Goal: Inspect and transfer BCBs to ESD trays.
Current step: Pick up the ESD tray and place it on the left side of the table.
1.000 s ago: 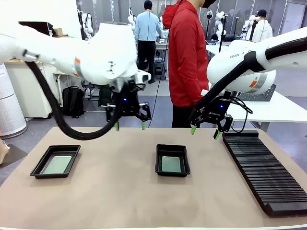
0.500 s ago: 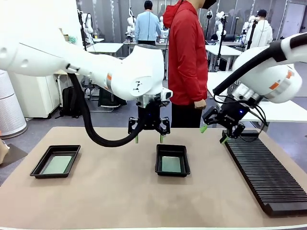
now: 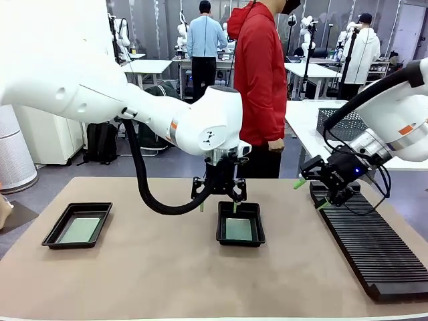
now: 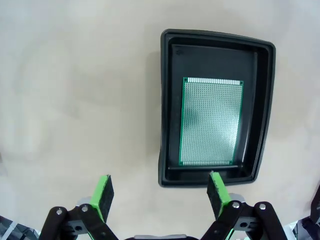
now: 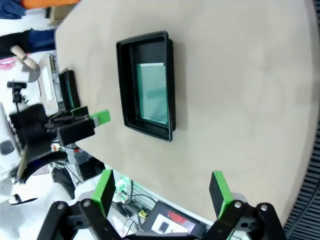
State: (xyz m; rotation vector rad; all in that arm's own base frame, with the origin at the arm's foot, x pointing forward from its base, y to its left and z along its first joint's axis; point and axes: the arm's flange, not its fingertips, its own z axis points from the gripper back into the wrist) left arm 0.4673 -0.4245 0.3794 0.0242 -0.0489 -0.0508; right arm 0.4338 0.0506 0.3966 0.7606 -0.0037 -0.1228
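Hovering over the middle of the table (image 3: 167, 267), the left gripper (image 3: 218, 206) hangs with its two green-padded fingers spread apart and nothing between them. Just below it and slightly toward the robot's right sits the centre ESD tray (image 3: 241, 223), a shallow black tray with a flared rim. In the left wrist view one green fingertip (image 4: 216, 190) stands over the tray's near rim while the other (image 4: 104, 192) is over bare tabletop beside the tray, so the claw straddles the tray's edge and is not centred on it. A green perforated BCB (image 4: 210, 121) lies flat on this tray's floor, a little smaller than the floor, with a gold-edged strip along its far end. In the front view the same board (image 3: 239, 229) shows as a pale grey-green rectangle.

A second ESD tray (image 3: 78, 225) rests well apart near the table's left side, and another BCB (image 3: 79, 230) lies flat inside it.

Well to the right, the right gripper (image 3: 309, 193) is held above the table near the far end of the long black ribbed rack (image 3: 371, 244), tilted sideways, its fingers also spread wide and empty. Its wrist view looks across the tabletop at the centre tray with its board (image 5: 153, 94), which lies far ahead of its own fingers, with the left gripper showing off to the side of that tray.

A person in a red hooded top (image 3: 259, 73) stands at the far side of the table, one hand (image 3: 273, 144) hanging down.
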